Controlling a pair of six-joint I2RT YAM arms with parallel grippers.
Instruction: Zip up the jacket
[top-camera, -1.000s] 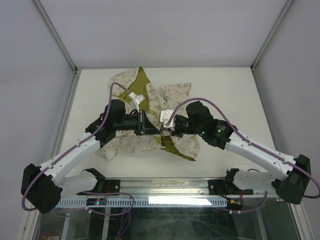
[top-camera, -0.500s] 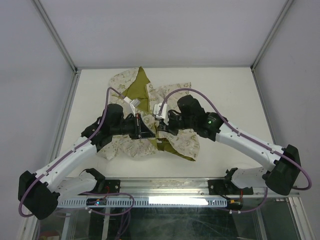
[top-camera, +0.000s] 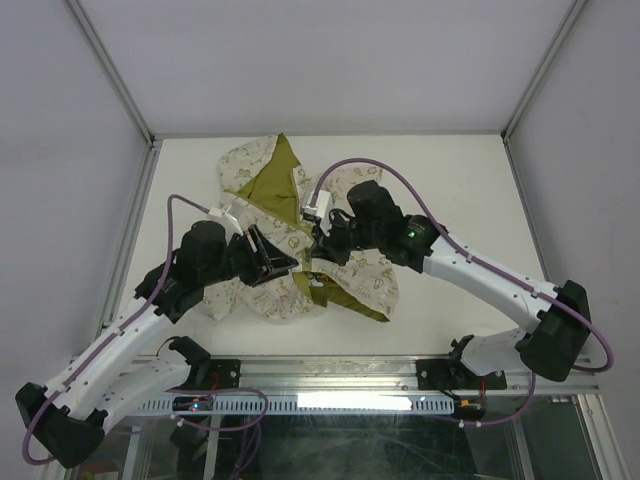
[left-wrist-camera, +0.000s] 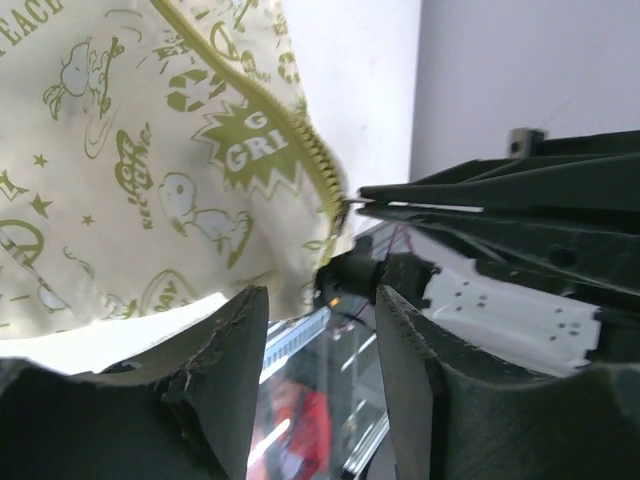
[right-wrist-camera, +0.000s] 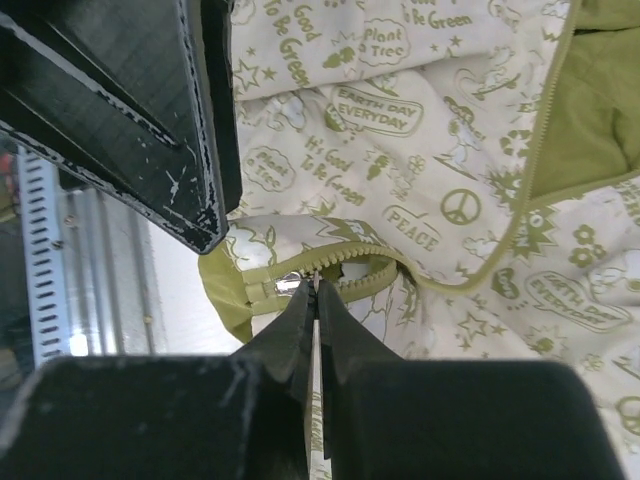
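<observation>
One rumpled cream jacket (top-camera: 365, 280), olive print, right gripper (right-wrist-camera: 314, 285) pinching zipper (right-wrist-camera: 345, 277), left gripper (left-wrist-camera: 320, 297) apart

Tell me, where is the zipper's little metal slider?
The slider sits left of centre in the right wrist view, on the olive hem of the jacket, nipped by the right gripper.
</observation>
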